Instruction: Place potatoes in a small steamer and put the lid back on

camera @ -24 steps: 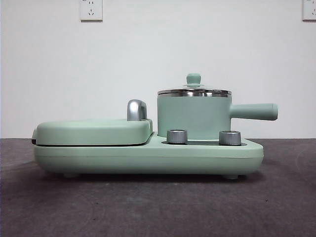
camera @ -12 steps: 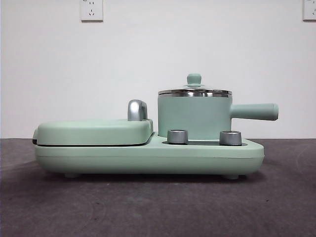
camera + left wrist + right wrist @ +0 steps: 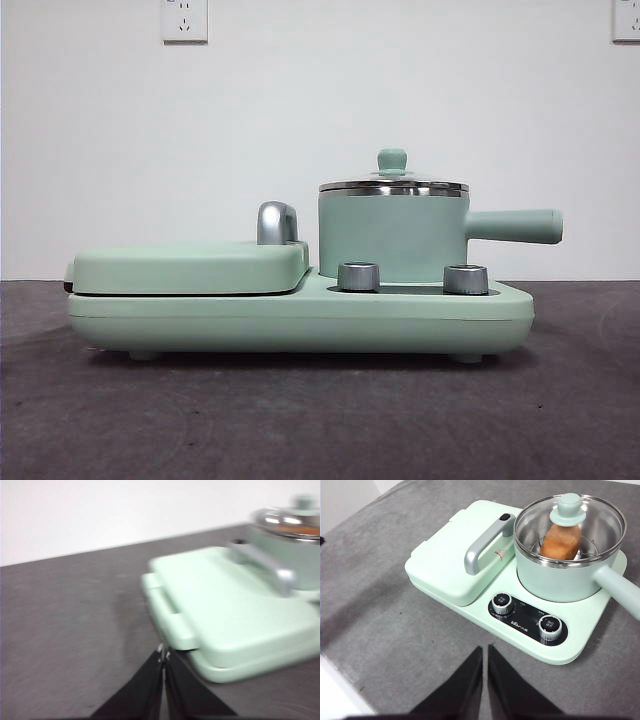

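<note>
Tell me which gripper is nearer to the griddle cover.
Left. The left gripper sits shut just off the griddle cover edge; the right gripper is shut, farther back, before the dials.

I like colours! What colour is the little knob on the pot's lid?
Mint green knob, same as the steamer; clearest in the right wrist view.

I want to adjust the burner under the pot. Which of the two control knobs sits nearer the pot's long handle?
The knob at the panel's outer end, under the small steamer's handle; the other knob sits beside the griddle cover.
</note>
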You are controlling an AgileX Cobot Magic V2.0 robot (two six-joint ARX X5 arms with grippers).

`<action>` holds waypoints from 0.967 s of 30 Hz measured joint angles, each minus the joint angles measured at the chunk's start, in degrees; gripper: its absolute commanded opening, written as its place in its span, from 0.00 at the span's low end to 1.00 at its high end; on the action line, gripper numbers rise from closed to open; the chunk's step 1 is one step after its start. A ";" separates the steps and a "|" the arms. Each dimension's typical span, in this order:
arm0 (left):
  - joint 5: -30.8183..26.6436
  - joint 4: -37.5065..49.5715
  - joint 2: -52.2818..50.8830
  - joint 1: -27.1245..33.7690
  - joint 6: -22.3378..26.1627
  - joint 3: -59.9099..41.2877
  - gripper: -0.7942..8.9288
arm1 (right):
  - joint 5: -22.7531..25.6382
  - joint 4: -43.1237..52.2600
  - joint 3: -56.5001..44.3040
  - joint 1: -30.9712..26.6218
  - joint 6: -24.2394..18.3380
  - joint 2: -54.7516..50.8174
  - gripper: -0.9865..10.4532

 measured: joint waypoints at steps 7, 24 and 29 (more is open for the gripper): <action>-2.84 3.65 -4.98 1.33 -7.50 -11.58 0.09 | 0.00 0.00 0.00 0.00 0.00 0.00 0.10; -4.79 11.76 -5.05 1.05 -11.39 -14.91 0.09 | 0.00 0.02 -0.02 0.00 0.00 0.00 0.10; -4.79 11.76 -5.01 1.05 -11.39 -14.91 0.09 | 0.00 0.02 -0.02 0.00 0.00 0.00 0.10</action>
